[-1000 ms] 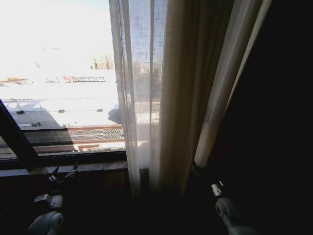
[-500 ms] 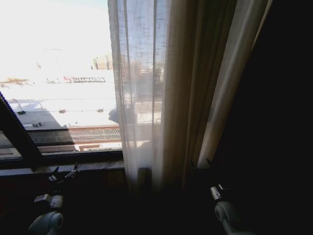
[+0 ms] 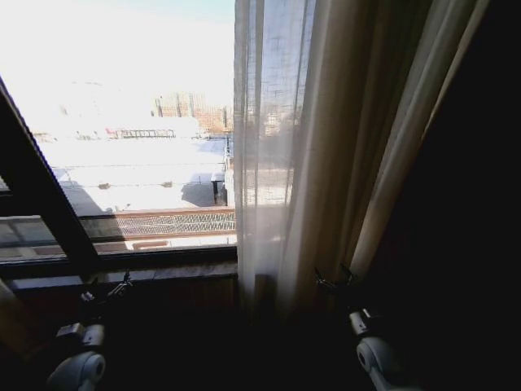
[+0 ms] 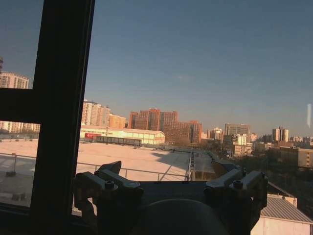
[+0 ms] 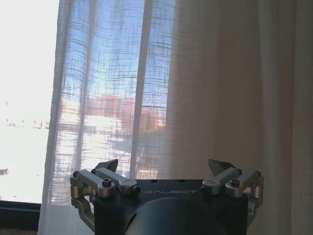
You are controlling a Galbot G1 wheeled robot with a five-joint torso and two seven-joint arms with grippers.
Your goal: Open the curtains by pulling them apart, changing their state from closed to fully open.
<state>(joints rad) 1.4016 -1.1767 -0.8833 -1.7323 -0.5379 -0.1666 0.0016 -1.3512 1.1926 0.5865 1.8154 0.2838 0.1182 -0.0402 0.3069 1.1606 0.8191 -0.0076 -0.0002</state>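
You see right gripper low at bunched curtains, fingers apart, facing fabric, likely ready to push it aside. Left gripper waits at window sill, fingers apart, before bare glass.

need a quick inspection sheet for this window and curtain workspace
surface: dark window sill runs under the glass, bare where seen.
job's things: sheer white curtain bunched right of the uncovered pane, cream folds beside a dark drape.
clutter: nothing seen.
grippers: left gripper open, low by the sill, facing bare glass, holding nothing; right gripper open, low at the curtain's folds, no fabric seen between its fingers.
cables: nothing seen.
surroundings: black window frame bar, sunlit flat rooftops and city buildings outside.
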